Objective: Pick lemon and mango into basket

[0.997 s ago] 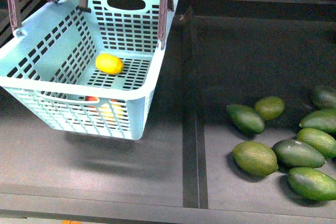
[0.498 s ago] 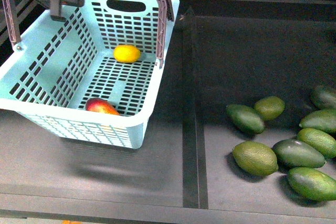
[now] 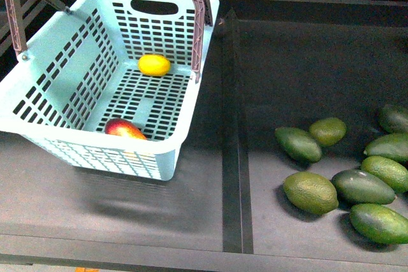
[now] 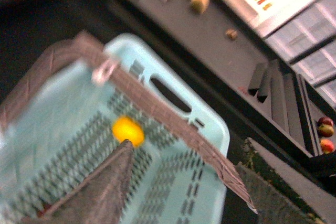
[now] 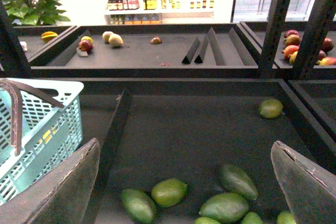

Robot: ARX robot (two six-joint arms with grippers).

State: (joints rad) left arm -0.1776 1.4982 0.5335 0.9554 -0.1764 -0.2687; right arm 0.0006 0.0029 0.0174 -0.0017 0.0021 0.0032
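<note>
While the teal basket [image 3: 162, 154] sits tilted at the upper left of the front view on the dark worktop [image 3: 127, 214], the lemon [image 3: 154, 65] lies on its slotted floor near the far wall and the mango [image 3: 125, 129] rests against the near wall. Both brown handles [image 3: 199, 23] stand raised. Green avocados [image 3: 310, 192] cluster at the lower right, well apart from the basket. From the wrist views, the left gripper [image 4: 184, 182] hangs above the basket with its fingers apart and empty, and the right gripper [image 5: 184, 192] hovers over the avocados, fingers spread wide, holding nothing.
</note>
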